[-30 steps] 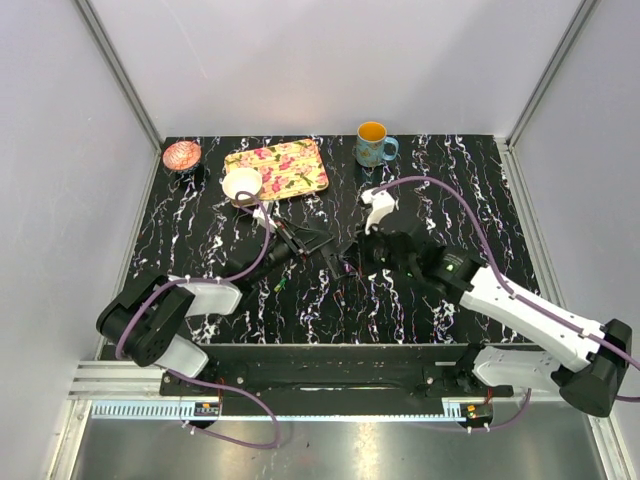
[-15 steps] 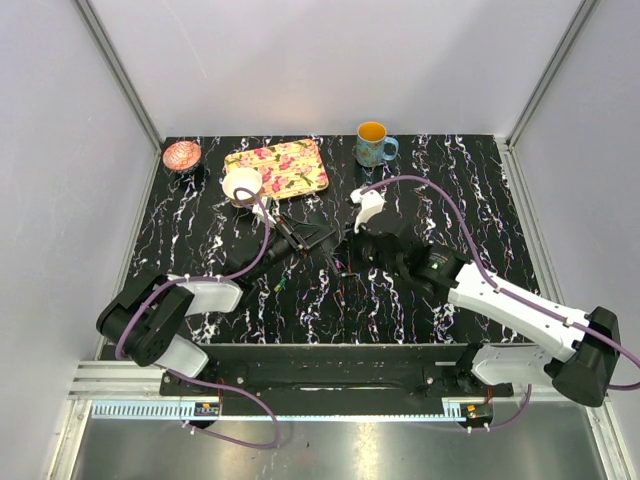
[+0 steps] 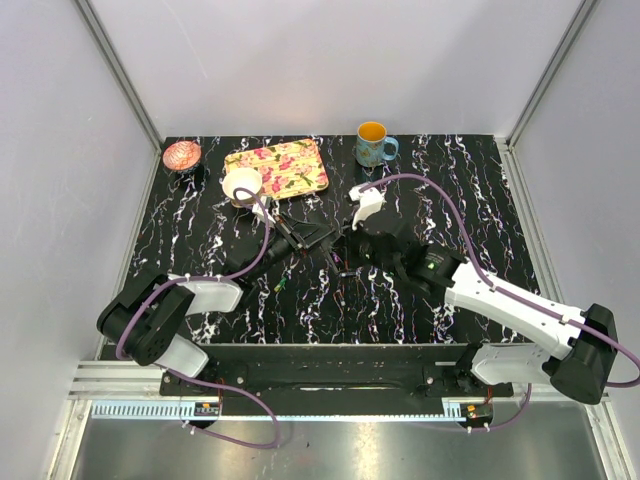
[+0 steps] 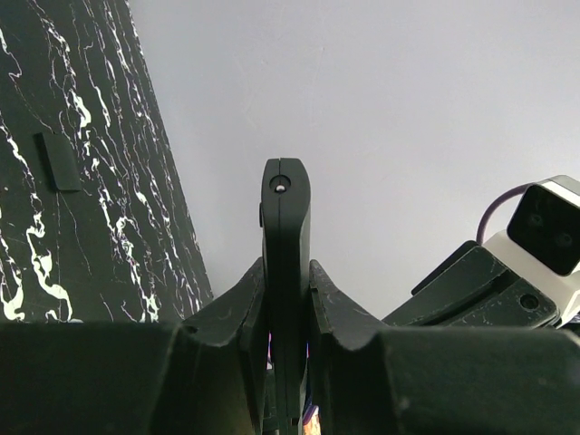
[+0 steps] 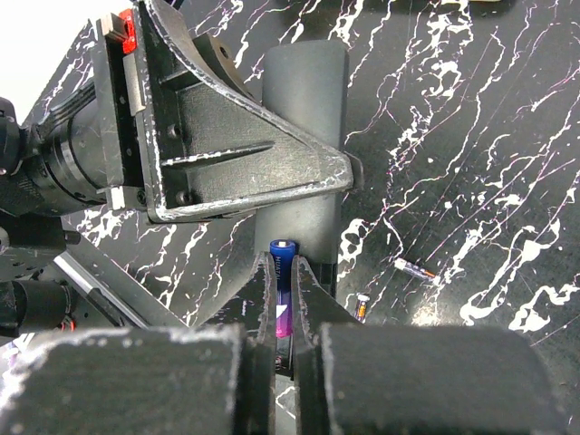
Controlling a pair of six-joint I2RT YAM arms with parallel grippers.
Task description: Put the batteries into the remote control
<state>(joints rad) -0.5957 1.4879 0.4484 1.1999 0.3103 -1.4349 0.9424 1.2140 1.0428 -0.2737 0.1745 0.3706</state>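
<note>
My left gripper [image 3: 303, 238] is shut on the remote control [image 4: 285, 227], a slim black bar standing up between its fingers. In the right wrist view the remote [image 5: 304, 100] runs away from the camera, with the left gripper [image 5: 208, 145] clamped across it. My right gripper [image 5: 283, 267] is shut on a purple-blue battery [image 5: 283, 272], whose tip sits right at the near end of the remote. In the top view the right gripper [image 3: 346, 252] is close beside the left one. Two loose batteries [image 5: 414, 268] [image 5: 362, 306] lie on the table to the right. A green-yellow battery [image 3: 280, 285] lies nearer the left arm.
A small flat black rectangle [image 4: 56, 161] lies on the black marbled table. At the back stand a blue mug [image 3: 373, 145], a floral tray [image 3: 278, 167], a white bowl [image 3: 241, 184] and a pink bowl [image 3: 182, 155]. Grey walls enclose the table.
My right arm has moved left and away from its base, bringing its gripper up against the left gripper. The left gripper has shifted slightly toward the back.
</note>
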